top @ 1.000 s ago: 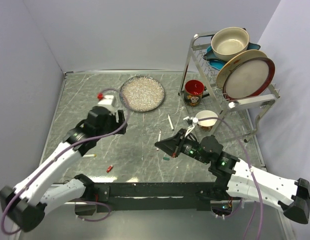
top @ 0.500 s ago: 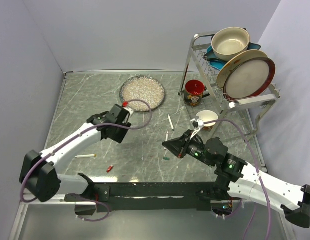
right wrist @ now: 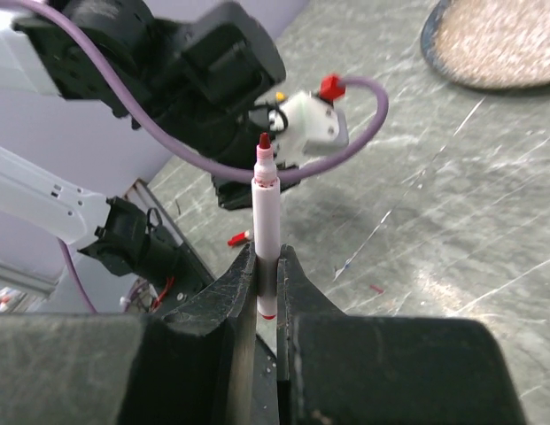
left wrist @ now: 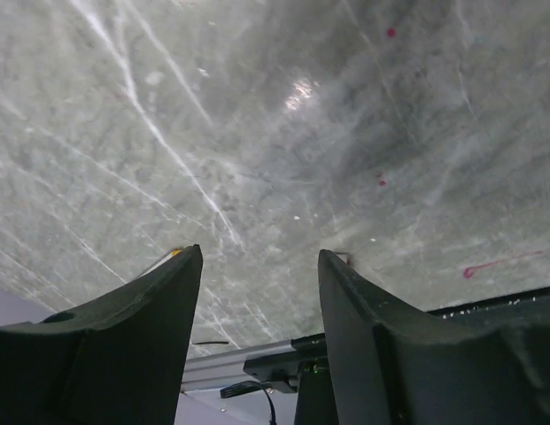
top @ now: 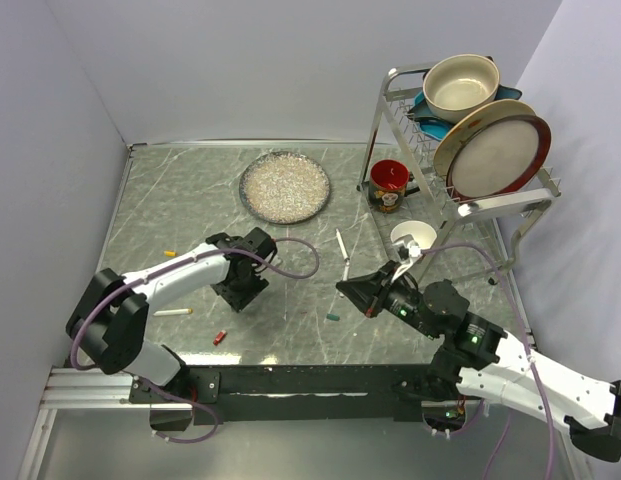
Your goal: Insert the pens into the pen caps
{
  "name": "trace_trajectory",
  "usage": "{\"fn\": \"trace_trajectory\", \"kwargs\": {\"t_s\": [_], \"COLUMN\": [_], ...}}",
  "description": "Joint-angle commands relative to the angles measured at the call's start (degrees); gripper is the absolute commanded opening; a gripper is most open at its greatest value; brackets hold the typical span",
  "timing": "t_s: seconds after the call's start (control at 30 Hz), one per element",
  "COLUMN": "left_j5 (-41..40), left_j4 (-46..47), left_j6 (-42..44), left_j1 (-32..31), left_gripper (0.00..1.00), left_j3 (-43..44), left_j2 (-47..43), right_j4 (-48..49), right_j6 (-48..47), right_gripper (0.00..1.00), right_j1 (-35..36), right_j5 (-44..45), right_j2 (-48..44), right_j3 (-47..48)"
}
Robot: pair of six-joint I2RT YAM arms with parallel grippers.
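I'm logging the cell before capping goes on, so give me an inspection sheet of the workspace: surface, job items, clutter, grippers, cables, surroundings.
Surface: grey marbled table, lightly scratched, no spill seen.
Job's things: red-tipped pen held, uncapped; second pen loose mid-table; third pen loose beside the left arm; red cap, green cap and yellow cap lying apart, none fitted.
Clutter: glitter plate, red mug, small white bowl.
Grippers: left gripper open over bare table; right gripper shut on the red-tipped pen.
Cables: purple cable loops off the left wrist; the right arm carries one too.
Surroundings: dish rack holding a large bowl and large plate; plain walls.
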Motion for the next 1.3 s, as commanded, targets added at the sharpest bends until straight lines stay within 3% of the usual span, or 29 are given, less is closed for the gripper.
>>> {"fn": "trace_trajectory", "kwargs": {"t_s": [0.0,0.23,0.67,1.27], "left_j5": [4.8,7.3,6.0,10.2], "left_j4": [-1.7,-3.4,-4.9,-11.7], "left_j6": [2.8,4.8,6.0,4.9], "left_j1": [-0.2,-0.5,-0.4,0.4], "left_gripper": [0.58,0.56,0.56,0.58], "left_j3": [1.8,0.6,-2.1,6.3], "left_j2": [2.2,9.0,10.2,10.7], "right_j4": [-0.4,-0.6,-1.1,-1.2], "right_j6": [-2.8,-3.7,-5.1,-5.3], "right_gripper": [0.0,0.0,0.0,0.0], "right_j1": [-0.3,-0.2,-0.3,-0.3], "right_j5": [3.6,3.9,4.5,4.5], "right_j2": [-2.8,-4.7,-5.6,-6.2], "right_j3": [0.3,0.4,0.4,0.2]}}
